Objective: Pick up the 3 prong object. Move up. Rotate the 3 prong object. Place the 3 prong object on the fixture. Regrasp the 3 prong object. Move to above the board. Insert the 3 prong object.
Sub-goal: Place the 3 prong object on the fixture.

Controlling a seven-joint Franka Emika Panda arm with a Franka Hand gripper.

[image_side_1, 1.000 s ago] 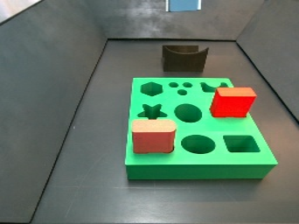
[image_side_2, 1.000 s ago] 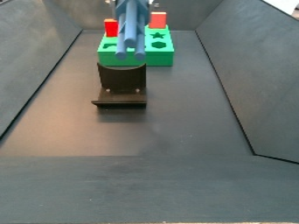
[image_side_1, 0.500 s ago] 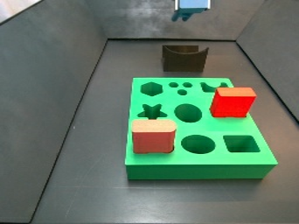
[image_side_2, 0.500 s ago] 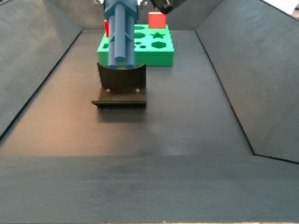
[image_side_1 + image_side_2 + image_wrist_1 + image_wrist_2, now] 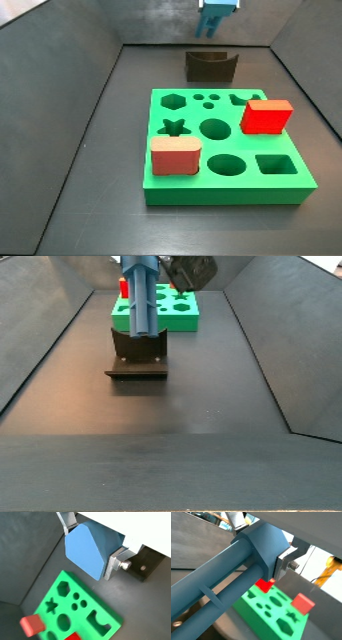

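Note:
My gripper (image 5: 87, 552) is shut on the 3 prong object (image 5: 88, 548), a grey-blue ribbed piece whose flat end fills a wrist view. Its long ribs (image 5: 218, 587) run away from the silver fingers (image 5: 284, 563). In a side view the 3 prong object (image 5: 215, 19) hangs upright just above the dark fixture (image 5: 210, 66), not touching it. From the opposite side the 3 prong object (image 5: 139, 298) stands over the fixture (image 5: 138, 353). The green board (image 5: 227, 150) with its shaped holes lies on the floor in front of the fixture.
A red cube (image 5: 267, 116) and a salmon-pink block (image 5: 175, 156) sit in the board. Sloping grey walls (image 5: 80, 90) close in the dark floor on both sides. The board (image 5: 183, 313) lies behind the fixture in a side view.
The gripper has turned with the 3 prong object, which still hangs above the fixture. The board and blocks have not moved.

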